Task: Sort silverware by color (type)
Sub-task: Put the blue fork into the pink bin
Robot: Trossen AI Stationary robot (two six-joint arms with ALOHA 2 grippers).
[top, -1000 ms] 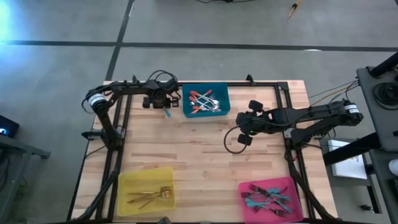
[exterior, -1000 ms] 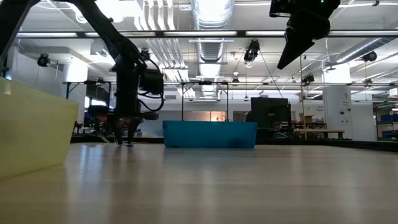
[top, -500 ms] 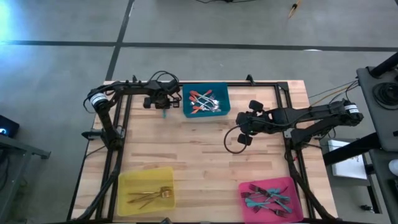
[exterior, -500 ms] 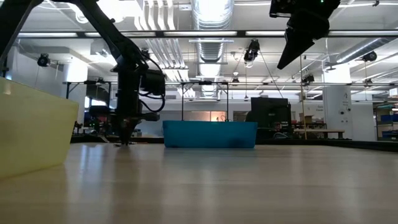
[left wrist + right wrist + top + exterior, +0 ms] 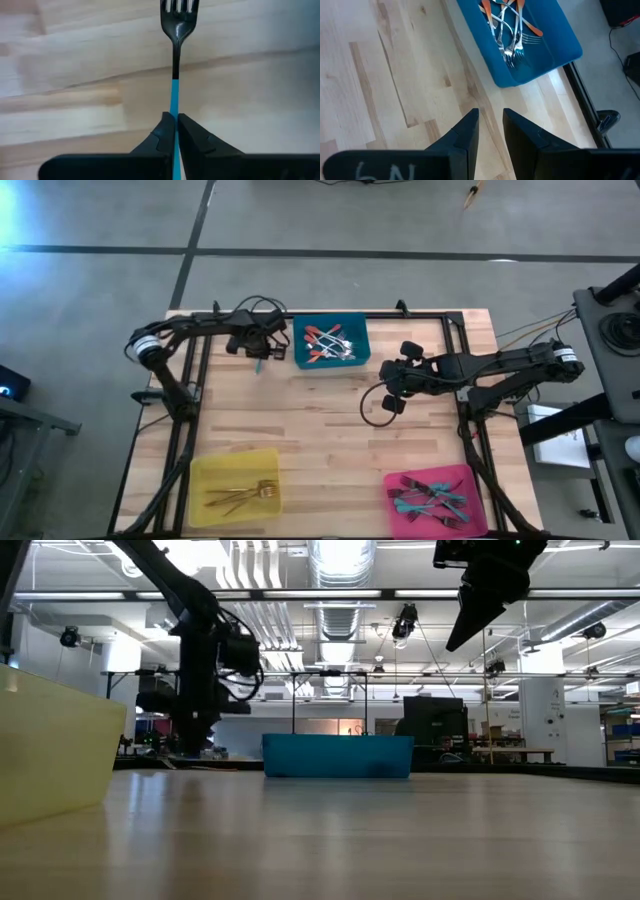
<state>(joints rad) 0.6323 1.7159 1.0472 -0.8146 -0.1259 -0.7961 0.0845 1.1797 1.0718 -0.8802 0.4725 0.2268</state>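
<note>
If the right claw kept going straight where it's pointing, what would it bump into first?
Probably bare table. The right gripper, slightly open, aims down at the wood just short of the blue bin; the bin's near corner comes next, though depth is unclear.

A: Bins on the tabletop point(image 5: 320, 420)?
B: Three: one blue bin point(image 5: 331, 342), one yellow bin point(image 5: 236, 489), one pink bin point(image 5: 436, 500).
A: Arms?
B: Two. One teal-handled fork point(image 5: 174, 75) held apart.

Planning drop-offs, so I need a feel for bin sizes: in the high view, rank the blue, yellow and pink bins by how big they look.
1. pink bin, looks largest, though partly cut by the picture's bottom edge.
2. yellow bin, close to the pink one; too alike to rank firmly.
3. blue bin, looks smallest.
</note>
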